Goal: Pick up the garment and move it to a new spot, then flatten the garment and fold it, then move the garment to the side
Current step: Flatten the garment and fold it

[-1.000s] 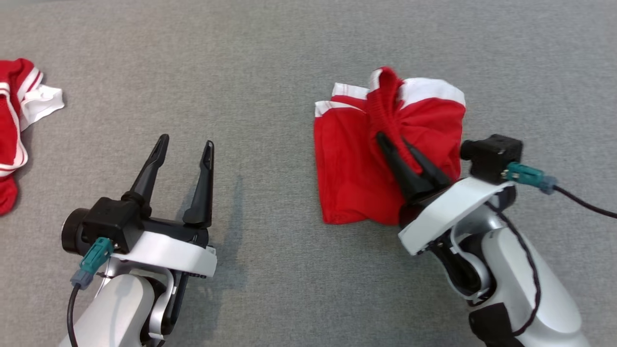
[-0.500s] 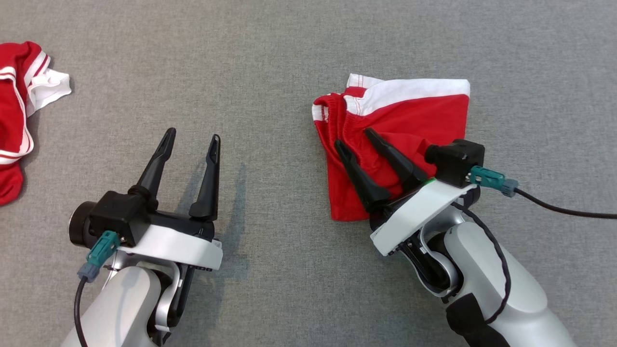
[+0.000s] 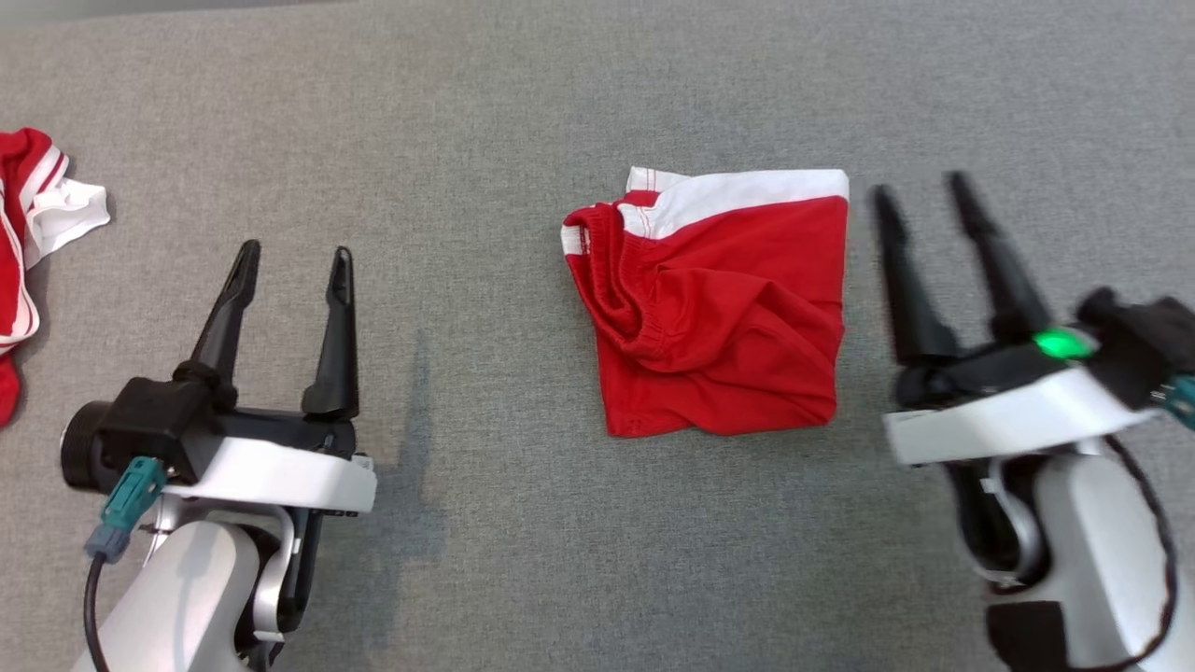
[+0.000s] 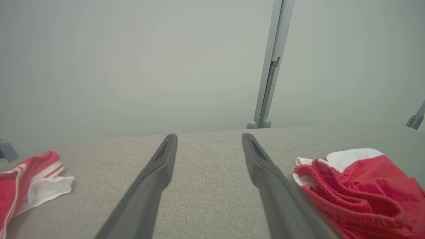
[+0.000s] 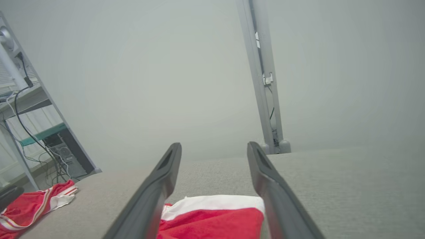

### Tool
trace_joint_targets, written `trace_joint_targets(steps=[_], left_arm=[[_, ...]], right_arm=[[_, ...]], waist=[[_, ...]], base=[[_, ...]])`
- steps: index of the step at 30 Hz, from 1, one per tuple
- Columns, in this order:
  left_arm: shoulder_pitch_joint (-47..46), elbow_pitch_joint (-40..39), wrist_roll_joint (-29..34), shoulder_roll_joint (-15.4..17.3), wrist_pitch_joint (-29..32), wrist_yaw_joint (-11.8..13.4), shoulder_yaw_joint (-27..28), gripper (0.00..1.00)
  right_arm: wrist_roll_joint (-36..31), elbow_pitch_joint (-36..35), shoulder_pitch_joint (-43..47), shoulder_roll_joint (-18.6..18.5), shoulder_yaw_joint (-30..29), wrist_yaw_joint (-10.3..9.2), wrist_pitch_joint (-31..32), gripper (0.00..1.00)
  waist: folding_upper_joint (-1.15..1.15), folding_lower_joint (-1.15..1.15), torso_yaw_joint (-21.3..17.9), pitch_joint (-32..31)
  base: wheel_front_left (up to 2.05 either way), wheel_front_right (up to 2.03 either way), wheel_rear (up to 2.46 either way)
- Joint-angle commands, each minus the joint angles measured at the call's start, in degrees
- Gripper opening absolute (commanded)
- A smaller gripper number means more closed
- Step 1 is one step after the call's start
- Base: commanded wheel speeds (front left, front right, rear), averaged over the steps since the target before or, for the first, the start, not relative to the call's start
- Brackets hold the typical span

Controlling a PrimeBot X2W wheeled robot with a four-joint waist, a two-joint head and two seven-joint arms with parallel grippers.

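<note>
Now, folded red garment [image 3: 714, 308], white waistband

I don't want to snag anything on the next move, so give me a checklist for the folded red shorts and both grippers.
Red shorts with white waistband folded on the grey fabric surface: ok.
Top layer smooth: not ok, elastic edge bunched.
Lower layers even: cannot tell.
Left gripper open, empty: ok.
Right gripper open, beside the shorts, not touching: ok.
Second red and white garment far left, apart: ok.
</note>
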Motion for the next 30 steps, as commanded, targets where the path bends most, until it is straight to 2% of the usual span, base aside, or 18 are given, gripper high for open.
trace_joint_targets(steps=[1,5,10,29,30], left_arm=[[0.81,-0.45,0.32,0.72,-0.26,0.62,0.70,1.00],[2.20,-1.74,0.47,1.67,-0.31,1.60,1.70,1.00],[3.38,-2.84,0.46,2.42,0.08,2.25,1.92,1.00],[4.76,-5.27,0.68,3.02,1.35,3.57,0.92,1.00],[4.69,-5.30,0.69,3.04,1.40,3.61,0.88,1.00]], right_arm=[[-2.88,-1.79,1.85,-0.30,-3.25,0.01,0.26,1.00],[-9.83,-5.90,6.67,-0.55,-12.17,0.01,1.66,1.00],[-12.84,-7.86,10.59,-0.79,-17.02,0.01,3.01,1.00],[-12.52,-8.67,12.86,-0.46,-17.49,0.01,5.10,1.00],[-12.42,-8.66,12.77,-0.49,-17.51,0.01,5.21,0.83]], waist=[[0.00,0.00,-0.45,-0.55],[0.00,0.00,-0.83,-1.64],[0.00,0.00,-0.89,-2.50],[0.00,0.00,-0.81,-3.26],[0.00,0.00,-0.74,-3.17]], base=[[0.00,0.00,0.00],[0.00,0.00,0.00],[0.00,0.00,0.00],[0.00,0.00,0.00],[0.00,0.00,0.00]])
